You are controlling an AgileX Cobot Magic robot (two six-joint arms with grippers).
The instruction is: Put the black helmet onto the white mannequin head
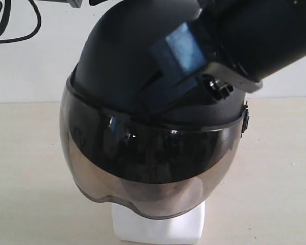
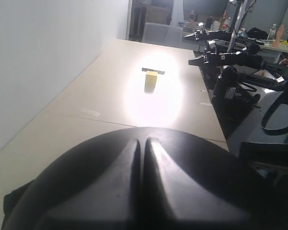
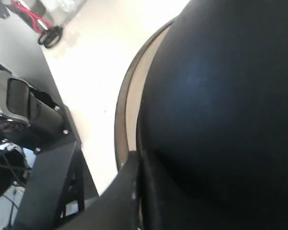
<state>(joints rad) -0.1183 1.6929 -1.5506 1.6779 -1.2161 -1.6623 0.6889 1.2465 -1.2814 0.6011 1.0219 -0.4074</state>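
The black helmet [image 1: 122, 61] sits over the white mannequin head, with its smoky visor [image 1: 143, 168] hanging in front of the face. Only the head's white base [image 1: 158, 227] shows below the visor. My right gripper [image 1: 160, 97] comes in from the upper right. One finger with a blue pad [image 1: 181, 46] lies flat on the shell above the visor; the other finger is hidden. In the right wrist view that dark finger [image 3: 120, 196] presses along the helmet [image 3: 221, 120] beside the visor's edge [image 3: 129, 110]. The left wrist view shows the shell [image 2: 144, 191] close below, with the dark fingers in front of it.
The beige table [image 1: 275, 168] runs to a white wall [image 1: 30, 66] behind, where a black cable [image 1: 10, 25] hangs. Farther along the table stands a small yellow block [image 2: 150, 80]. Black arms on a stand [image 2: 230, 62] line the table's right edge in the left wrist view.
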